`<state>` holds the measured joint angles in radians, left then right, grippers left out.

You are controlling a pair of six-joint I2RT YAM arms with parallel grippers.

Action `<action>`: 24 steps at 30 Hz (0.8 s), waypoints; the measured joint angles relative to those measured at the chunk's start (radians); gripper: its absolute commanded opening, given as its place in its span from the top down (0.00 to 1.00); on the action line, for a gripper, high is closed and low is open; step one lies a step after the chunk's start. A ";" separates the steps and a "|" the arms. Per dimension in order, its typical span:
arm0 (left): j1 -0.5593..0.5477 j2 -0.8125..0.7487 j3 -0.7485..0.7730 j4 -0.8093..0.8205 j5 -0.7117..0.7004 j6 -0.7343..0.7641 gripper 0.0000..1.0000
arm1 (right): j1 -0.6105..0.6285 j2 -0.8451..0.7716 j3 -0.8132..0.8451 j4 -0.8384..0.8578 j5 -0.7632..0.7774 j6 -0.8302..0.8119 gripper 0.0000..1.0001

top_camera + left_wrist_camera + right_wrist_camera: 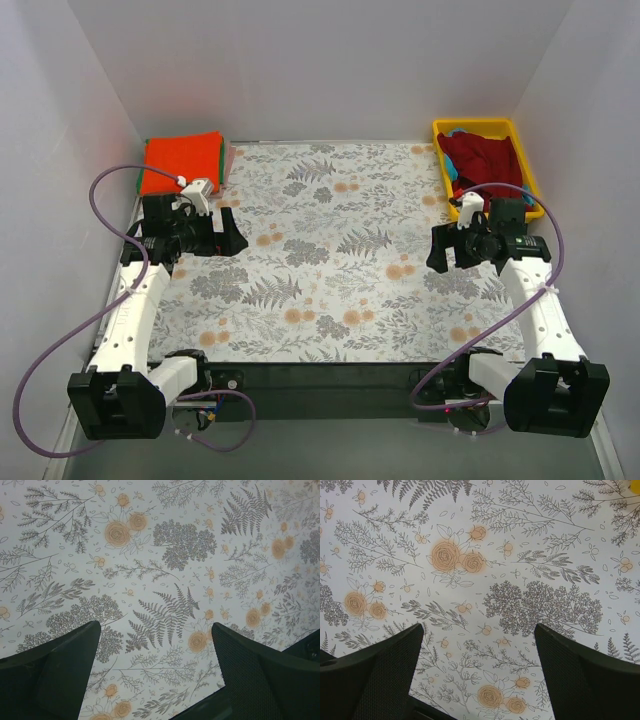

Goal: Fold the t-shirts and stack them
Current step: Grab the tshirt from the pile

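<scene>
Orange-red cloth, soft and flat, tops the folded stack of t-shirts in the far left corner of the worktop, with green and pink edges peeping out. A crumpled maroon t-shirt fills the rigid yellow bin at far right. Only the top view shows these, save for a bit of the yellow bin in the right wrist view. The wrist views otherwise show just fern-and-rose print between matte black fingers: the left tool and right tool both gape wide, holding nothing.
</scene>
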<state>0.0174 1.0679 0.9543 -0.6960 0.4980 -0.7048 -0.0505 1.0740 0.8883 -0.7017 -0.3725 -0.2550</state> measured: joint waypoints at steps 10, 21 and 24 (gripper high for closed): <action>0.000 0.086 0.068 0.003 0.019 0.006 0.06 | -0.014 0.163 0.227 0.000 0.039 -0.016 0.02; 0.000 0.233 0.182 0.039 0.089 -0.026 0.05 | -0.116 0.716 0.785 0.108 0.127 0.003 0.02; 0.000 0.264 0.186 0.039 0.094 -0.028 0.05 | -0.159 0.906 0.962 0.123 0.119 0.029 0.02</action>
<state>0.0174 1.3319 1.1404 -0.6575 0.5919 -0.7330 -0.2092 1.9800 1.8503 -0.5785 -0.2531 -0.2256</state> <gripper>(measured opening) 0.948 0.984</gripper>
